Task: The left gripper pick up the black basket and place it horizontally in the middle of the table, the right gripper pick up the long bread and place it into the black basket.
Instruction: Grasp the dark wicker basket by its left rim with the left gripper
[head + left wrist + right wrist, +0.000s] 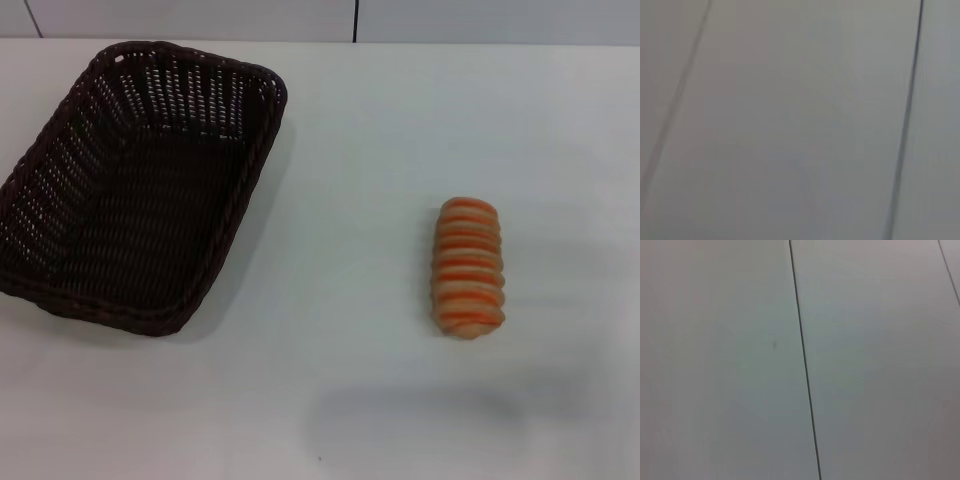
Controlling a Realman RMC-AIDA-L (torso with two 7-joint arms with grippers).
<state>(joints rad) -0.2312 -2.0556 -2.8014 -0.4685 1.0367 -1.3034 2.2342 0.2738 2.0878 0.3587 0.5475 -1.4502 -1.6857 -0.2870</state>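
Resting apart: one black basket (140, 190), one long bread (468, 267)

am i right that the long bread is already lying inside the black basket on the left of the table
No. The head view shows the long bread lying on the bare table, well apart from the black basket, which is empty. The basket is on the left, as you said.

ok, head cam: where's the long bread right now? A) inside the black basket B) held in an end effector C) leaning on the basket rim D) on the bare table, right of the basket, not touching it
D: the long bread lies flat on the table, well apart from the black basket at the left, which has nothing in it; no end effector shows in any view.
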